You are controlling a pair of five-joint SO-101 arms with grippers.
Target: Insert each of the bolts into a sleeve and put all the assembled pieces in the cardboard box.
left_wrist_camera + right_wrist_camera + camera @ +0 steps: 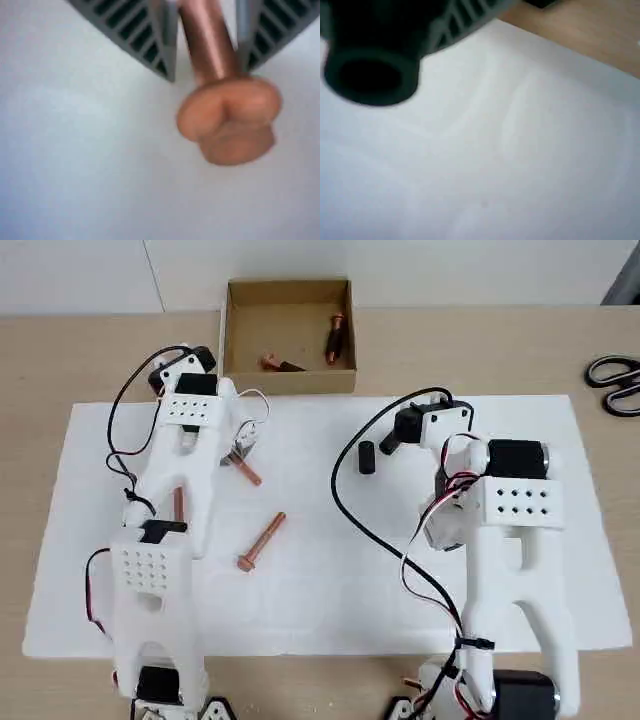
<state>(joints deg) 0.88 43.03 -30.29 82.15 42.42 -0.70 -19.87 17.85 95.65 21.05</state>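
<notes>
Inside the left gripper (204,60) a bolt (227,120) is clamped, its blurred head just past the tips. The right gripper (386,446), mostly cut off, grips a black sleeve (370,75). 2 loose bolts lie near the left gripper, and 2 assembled pieces (337,337) sit in the box (290,382) beyond it.

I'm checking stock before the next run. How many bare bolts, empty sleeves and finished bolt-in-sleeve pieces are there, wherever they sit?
Bare bolts: 3, one held in the left gripper
Empty sleeves: 2
Finished pieces in the cardboard box: 2
Total: 7
</notes>
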